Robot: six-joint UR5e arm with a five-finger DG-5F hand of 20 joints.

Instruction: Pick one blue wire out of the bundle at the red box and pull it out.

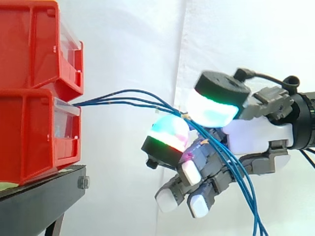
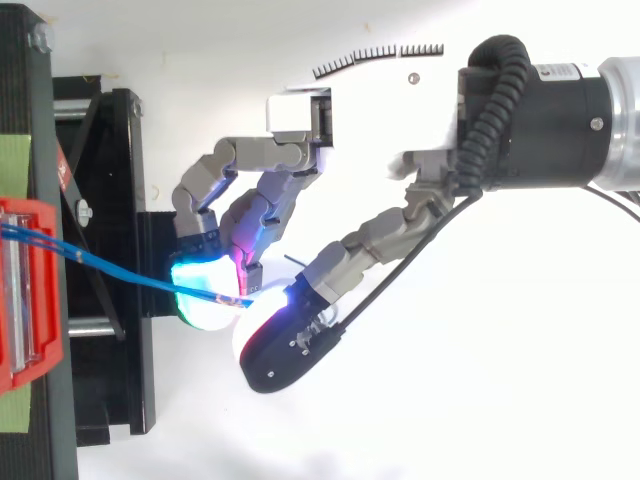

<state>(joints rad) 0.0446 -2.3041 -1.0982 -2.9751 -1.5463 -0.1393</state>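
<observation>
While the hand (image 1: 256, 133) reached in from the right with its fingers curled, two of its glowing pads (image 1: 170, 132) were closed toward each other around the blue wires (image 1: 93, 102). From above the two pads looked pressed together, with a wire (image 2: 110, 263) running straight into the seam between them. I could not tell whether they pinched one strand or several. The wires left the front of the lower red bin (image 1: 29, 137), just under the upper red bin (image 1: 29, 49), and fanned slightly as they crossed the open gap to the hand. Past the pads they dropped over the lower curled fingers and hung to the bottom edge of the side view. Both bins sat stacked on the black stand (image 1: 39, 194), before the white curtain (image 1: 133, 39).
</observation>
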